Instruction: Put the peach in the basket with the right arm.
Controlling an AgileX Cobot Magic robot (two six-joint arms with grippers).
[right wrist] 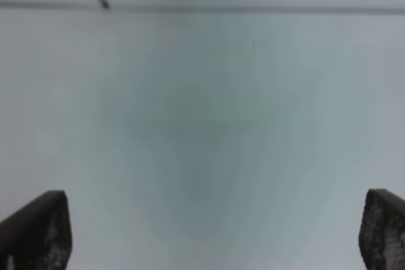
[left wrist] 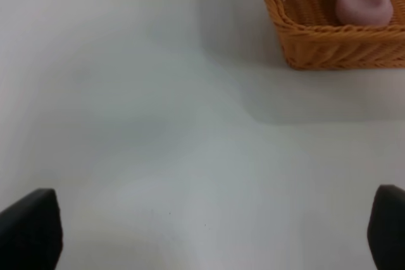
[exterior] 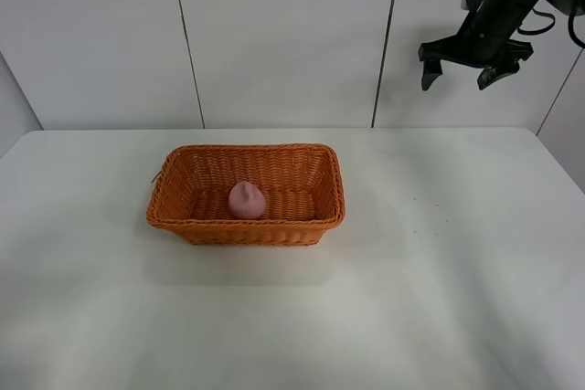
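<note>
The pink peach (exterior: 247, 200) lies inside the orange-brown wicker basket (exterior: 183, 218) in the middle of the white table. The left wrist view shows the same peach (left wrist: 364, 2) in the basket (left wrist: 329, 45). My right gripper (exterior: 460, 72) hangs high at the upper right, far from the basket, open and holding nothing. In the right wrist view its fingertips (right wrist: 38, 229) stand wide apart over bare white surface. My left gripper (left wrist: 209, 232) is open too, its dark fingertips (left wrist: 28, 229) at the frame's corners, some way from the basket. The left arm does not show in the exterior view.
The white table (exterior: 439, 280) spreads around the basket on all sides. White wall panels (exterior: 283, 34) with dark seams stand behind the table's far edge.
</note>
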